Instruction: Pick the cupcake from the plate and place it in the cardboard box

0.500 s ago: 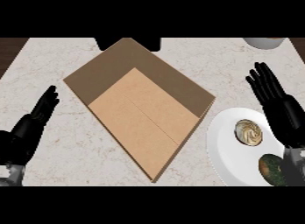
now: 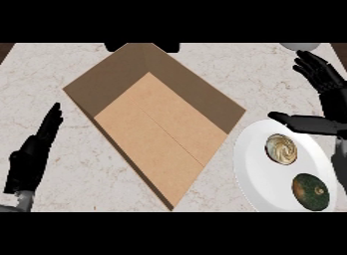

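1. Since the earlier frame the right robot hand (image 2: 337, 99) has shifted toward the far edge of the worktop (image 2: 44, 74). Its thumb now reaches sideways over the far rim of the plate. The left robot hand (image 2: 31, 154), the box and the plate lie as before.
2. Count: one cardboard box (image 2: 102, 82), one white plate (image 2: 258, 174), one cupcake (image 2: 281, 148), one dark round food item (image 2: 310, 191), and one white object (image 2: 301, 46) cut off at the far right edge.
3. The plate holds two things, the cupcake with its swirled top and the dark item nearer the robot.
4. The box shows only its tan floor.
5. Both robot hands have straight, spread fingers and hold nothing; the left rests at the near left.
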Motion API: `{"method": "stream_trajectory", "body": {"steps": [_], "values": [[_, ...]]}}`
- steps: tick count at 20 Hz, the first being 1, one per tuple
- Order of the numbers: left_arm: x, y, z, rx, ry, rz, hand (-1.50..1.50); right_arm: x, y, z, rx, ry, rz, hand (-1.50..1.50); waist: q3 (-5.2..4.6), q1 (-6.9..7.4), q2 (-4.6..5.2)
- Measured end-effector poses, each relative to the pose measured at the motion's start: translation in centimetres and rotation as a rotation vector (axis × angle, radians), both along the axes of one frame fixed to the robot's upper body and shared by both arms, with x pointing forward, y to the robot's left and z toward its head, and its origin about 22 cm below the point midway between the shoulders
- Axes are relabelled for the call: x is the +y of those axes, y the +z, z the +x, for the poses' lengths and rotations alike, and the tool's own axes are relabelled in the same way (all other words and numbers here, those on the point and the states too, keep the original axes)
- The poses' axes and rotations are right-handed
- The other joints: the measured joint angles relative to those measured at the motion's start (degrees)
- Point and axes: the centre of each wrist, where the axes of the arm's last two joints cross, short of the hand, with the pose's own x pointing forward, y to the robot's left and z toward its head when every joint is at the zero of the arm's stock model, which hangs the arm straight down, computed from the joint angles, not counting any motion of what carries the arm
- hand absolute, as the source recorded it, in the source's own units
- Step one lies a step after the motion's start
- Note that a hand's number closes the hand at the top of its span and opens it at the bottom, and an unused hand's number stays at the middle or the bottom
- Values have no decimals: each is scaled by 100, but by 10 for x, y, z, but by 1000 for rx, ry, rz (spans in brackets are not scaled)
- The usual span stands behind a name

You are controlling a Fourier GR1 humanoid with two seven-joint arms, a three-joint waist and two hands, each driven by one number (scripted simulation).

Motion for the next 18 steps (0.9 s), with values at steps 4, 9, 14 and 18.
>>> {"method": "stream_trajectory", "body": {"steps": [4, 9, 14, 18], "values": [[-6, -7, -3, 19, 18, -7, 0, -7, -37, 1, -23, -100, 84, -150, 13, -31, 3], [-5, -7, -2, 29, 36, 1, 0, -35, -43, -5, -14, -53, -70, -150, 12, -75, -10], [-5, -10, -2, 32, 37, 3, 0, -66, -7, -3, 62, 8, -401, -150, 4, -77, -18], [-5, -15, -6, 38, 40, 6, 0, -78, 22, -6, 198, 112, -648, -150, -5, -76, -29]]}}
